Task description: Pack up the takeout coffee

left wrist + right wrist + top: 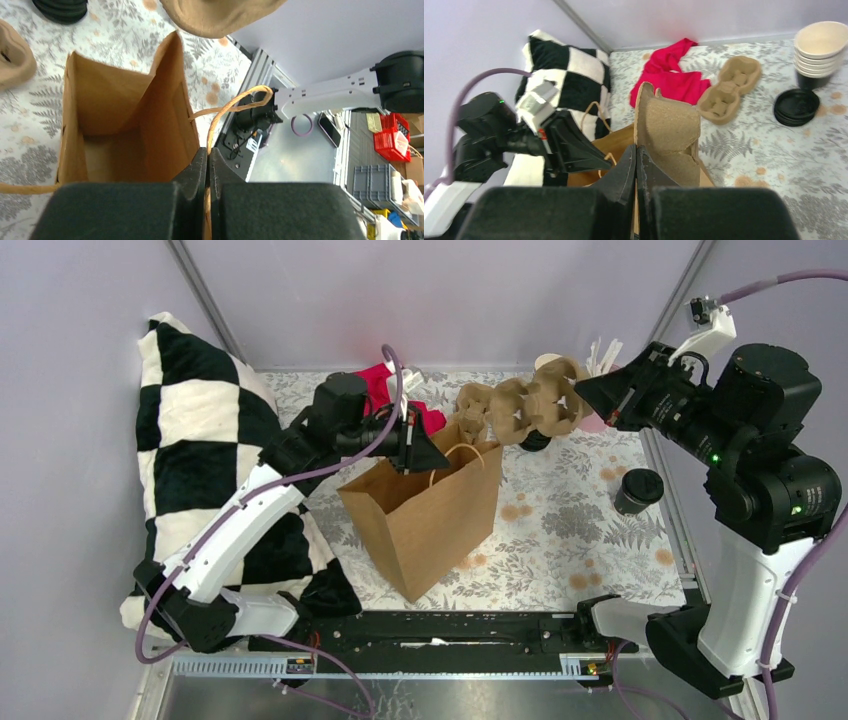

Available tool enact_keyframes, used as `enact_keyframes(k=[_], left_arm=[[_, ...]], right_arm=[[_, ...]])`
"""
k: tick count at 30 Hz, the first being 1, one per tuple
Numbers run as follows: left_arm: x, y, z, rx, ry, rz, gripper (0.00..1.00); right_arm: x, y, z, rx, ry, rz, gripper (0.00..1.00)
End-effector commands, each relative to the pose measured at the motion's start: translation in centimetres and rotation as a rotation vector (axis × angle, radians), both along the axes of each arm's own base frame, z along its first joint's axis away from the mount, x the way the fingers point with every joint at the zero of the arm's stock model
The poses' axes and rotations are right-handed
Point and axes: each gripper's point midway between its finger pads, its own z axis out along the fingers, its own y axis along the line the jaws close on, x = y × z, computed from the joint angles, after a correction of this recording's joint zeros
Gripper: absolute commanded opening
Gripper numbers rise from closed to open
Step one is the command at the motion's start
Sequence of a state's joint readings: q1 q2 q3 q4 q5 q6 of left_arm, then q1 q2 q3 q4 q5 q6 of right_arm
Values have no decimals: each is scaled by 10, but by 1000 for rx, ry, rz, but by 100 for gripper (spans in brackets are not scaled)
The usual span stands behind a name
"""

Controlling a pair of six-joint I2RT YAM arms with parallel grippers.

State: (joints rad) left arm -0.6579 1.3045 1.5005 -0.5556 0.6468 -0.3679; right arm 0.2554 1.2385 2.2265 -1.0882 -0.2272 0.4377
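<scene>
The takeout coffee [638,490], a dark paper cup with a black lid, stands on the table at the right, apart from both grippers. It is out of both wrist views. A brown paper bag [420,512] stands open in the middle; its inside shows in the left wrist view [125,115]. My left gripper [415,450] is shut on the bag's twine handle [235,105], at the bag's near rim. My right gripper [588,392] is shut on a brown pulp cup carrier [520,405] and holds it in the air above the bag's far right corner; the carrier also shows in the right wrist view [669,125].
A black-and-white checked pillow [200,440] fills the left side. A red cloth [669,75], a second pulp carrier [729,90], a stack of black lids [796,105] and a stack of lidless cups [821,45] lie at the back. Purple walls close in the table.
</scene>
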Motion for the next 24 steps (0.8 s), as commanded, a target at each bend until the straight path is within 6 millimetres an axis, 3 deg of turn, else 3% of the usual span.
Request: enact_keyframes(k=[1, 3, 5, 9, 11, 18, 21, 24], left_arm=[[-17, 8, 10, -29, -65, 1, 0], [-24, 11, 7, -30, -50, 3, 7], [-29, 12, 7, -38, -30, 2, 37], [-35, 22, 19, -46, 4, 55, 71], [-35, 29, 30, -41, 10, 102, 77], [-11, 74, 40, 38, 62, 452, 77], [2, 92, 30, 81, 104, 603, 79], [9, 93, 22, 96, 138, 635, 81]], right_arm=[[-9, 29, 22, 33, -94, 192, 0], [-11, 37, 26, 49, -113, 242, 0], [-11, 42, 30, 58, -126, 276, 0], [-11, 57, 27, 85, -101, 376, 0], [-11, 60, 25, 95, -94, 394, 0], [-18, 68, 23, 128, -78, 456, 0], [-16, 70, 12, 124, -49, 467, 0], [-19, 72, 2, 124, -11, 493, 0]])
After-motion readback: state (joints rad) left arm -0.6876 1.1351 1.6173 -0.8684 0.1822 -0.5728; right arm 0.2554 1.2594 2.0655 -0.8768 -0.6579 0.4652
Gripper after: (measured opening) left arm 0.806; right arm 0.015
